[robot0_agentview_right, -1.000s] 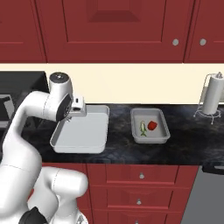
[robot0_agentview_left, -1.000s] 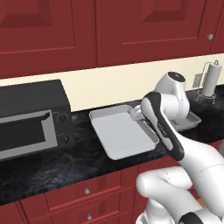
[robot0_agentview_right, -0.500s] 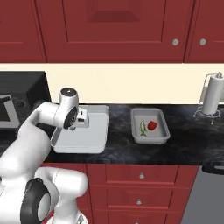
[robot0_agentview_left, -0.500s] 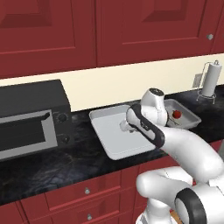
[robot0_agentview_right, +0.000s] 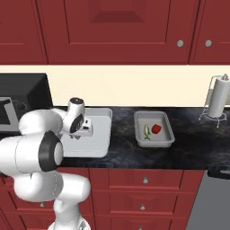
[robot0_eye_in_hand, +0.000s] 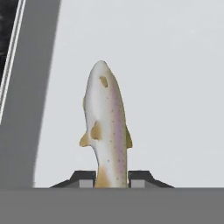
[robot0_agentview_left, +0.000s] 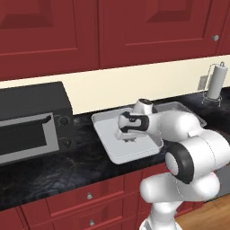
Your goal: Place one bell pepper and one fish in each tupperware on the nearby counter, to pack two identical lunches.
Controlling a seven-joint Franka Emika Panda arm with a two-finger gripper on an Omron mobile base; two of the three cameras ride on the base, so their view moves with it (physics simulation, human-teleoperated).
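gripper (robot0_eye_in_hand: 112, 177) clamped on fish (robot0_eye_in_hand: 106, 127)

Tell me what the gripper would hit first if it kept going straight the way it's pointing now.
Probably the floor of the large grey tupperware. The gripper is shut on a fish that points at that bare tray floor, so the fish's nose would likely touch before the fingers; the gap is unclear.

No readable text, label, brand, number or sign appears anywhere in these pictures. The toaster oven (robot0_agentview_left: 31, 121) at the left end of the counter (robot0_agentview_left: 67, 166) has plain knobs, and any markings beside them are too small to read.
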